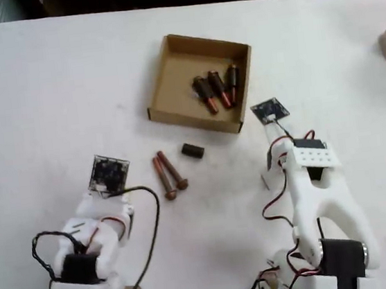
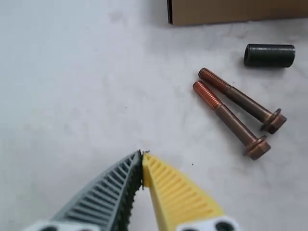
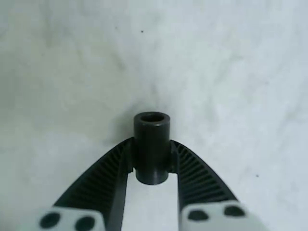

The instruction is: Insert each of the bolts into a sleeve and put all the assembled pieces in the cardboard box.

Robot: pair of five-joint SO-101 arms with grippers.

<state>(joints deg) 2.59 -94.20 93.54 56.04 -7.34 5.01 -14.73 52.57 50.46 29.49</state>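
Nearest my right wrist camera, the right claw (image 3: 151, 143) is clamped on a short black metal sleeve (image 3: 151, 127). One jaw presses each flank, the open bore faces away from the claw, and the white table (image 3: 231, 57) lies behind it. The sleeve looks rigid, smooth and light. I judge this grip across its middle sound, though the round wall could twist if a bolt goes in off-axis.

My left claw (image 2: 142, 158) has its grey finger against the yellow one, closed on nothing and pointing at the table. Beyond it lie two copper-coloured flanged bolts (image 2: 231, 115), side by side and nearly touching, with a loose black sleeve (image 2: 269, 55) near them.

In the high view that loose sleeve sits at 2 o'clock from the bolts. The shallow cardboard box (image 1: 164, 78) is at 1 o'clock and holds three assembled pieces (image 1: 216, 87). The left arm (image 1: 86, 247) is at 8 o'clock from the bolts, and the right arm (image 1: 317, 193) at 4 o'clock from the box.

The bolts are stiff and likely to roll. I'd take one by the shank just under its head, leaving the threaded end free for the sleeve.
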